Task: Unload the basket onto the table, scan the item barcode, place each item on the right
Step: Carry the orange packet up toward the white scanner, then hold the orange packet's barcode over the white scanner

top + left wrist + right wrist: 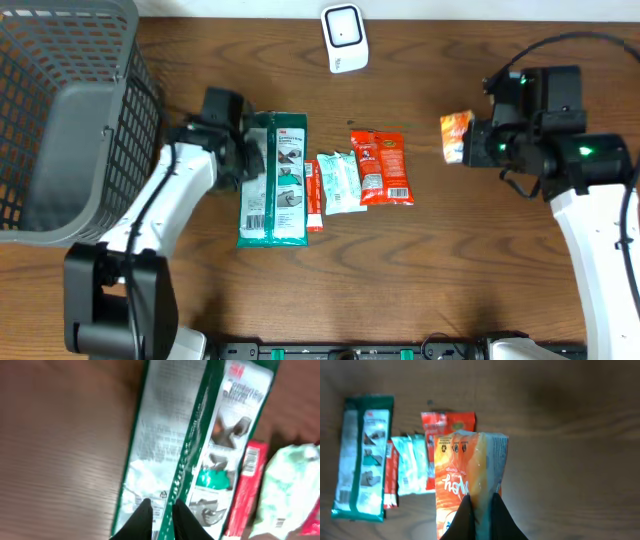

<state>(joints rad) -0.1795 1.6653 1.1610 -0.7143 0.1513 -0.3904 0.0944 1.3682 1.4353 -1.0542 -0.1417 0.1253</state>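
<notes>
The right gripper (481,509) is closed tight on one end of a glossy orange plastic snack packet (465,467). The packet hangs clear above the right half of the brown wooden worktop (500,270), so the task's item is already in the air. The face turned to the wrist camera carries recycling marks and lettering, and no barcode can be made out there. The code may be on a hidden face or under the fingers, so the wrist probably has to roll before anything reads.

The small white box scanner (343,38) stands at the far edge of the worktop, near its middle and well apart from the packet. A good scan likely means carrying the packet across to it and turning the coded panel square to the scanner's dark window. The film should be held flat and steady there for a moment, since a crinkled or tilted glossy face could glare.

The left gripper (162,516) sits over the long green-and-white flat pack (170,435) near the left side, its fingers close together in the air above it. It is not pinching the seam. It is best kept low, away from the scanner's path.
</notes>
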